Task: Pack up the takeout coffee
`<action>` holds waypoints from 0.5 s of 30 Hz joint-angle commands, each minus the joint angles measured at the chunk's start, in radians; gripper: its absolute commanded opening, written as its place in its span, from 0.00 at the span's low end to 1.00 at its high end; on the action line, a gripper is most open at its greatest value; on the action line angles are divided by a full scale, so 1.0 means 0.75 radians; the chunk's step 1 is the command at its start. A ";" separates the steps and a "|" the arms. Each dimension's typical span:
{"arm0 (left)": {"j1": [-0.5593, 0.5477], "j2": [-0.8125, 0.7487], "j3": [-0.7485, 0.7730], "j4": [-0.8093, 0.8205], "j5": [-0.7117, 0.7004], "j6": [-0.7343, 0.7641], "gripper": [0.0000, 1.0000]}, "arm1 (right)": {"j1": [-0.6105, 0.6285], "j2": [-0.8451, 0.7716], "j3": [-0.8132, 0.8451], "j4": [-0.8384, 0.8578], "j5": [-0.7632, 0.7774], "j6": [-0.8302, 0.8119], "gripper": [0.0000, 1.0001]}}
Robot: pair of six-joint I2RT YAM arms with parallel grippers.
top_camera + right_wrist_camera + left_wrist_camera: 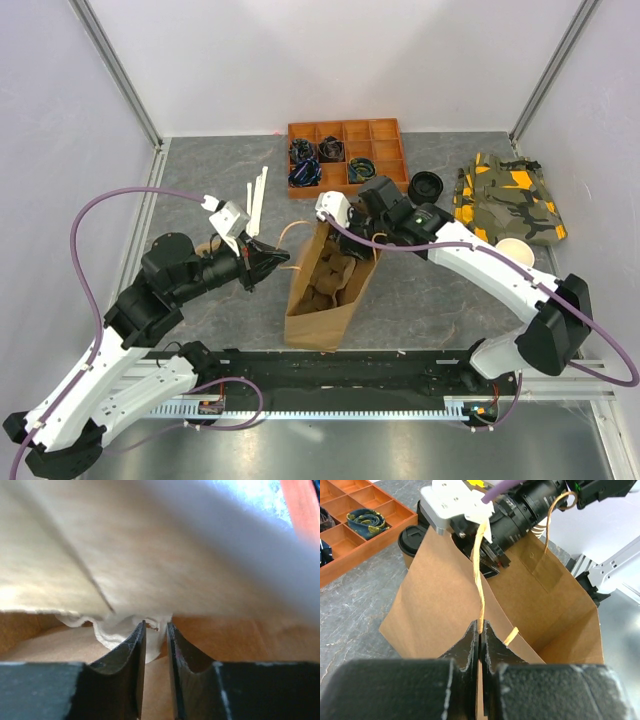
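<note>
A brown paper bag sits mid-table with its mouth held open. My left gripper is shut on the bag's twine handle and pulls it leftward. My right gripper reaches into the far end of the bag's mouth, its jaws a little apart. The pale edge of a moulded cup carrier lies just past its left fingertip, inside the bag. Brown rounded shapes fill the bag's inside. The takeout coffee stands behind the bag, its black lid showing.
An orange compartment tray with coiled items stands at the back. The black-lidded takeout coffee is beside its corner. A camouflage pouch and a white-inside tan cup are on the right. White sticks lie by the left arm.
</note>
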 commanded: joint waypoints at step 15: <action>0.002 0.003 0.000 -0.023 0.049 0.077 0.02 | 0.046 0.019 0.386 -0.126 0.033 0.040 0.68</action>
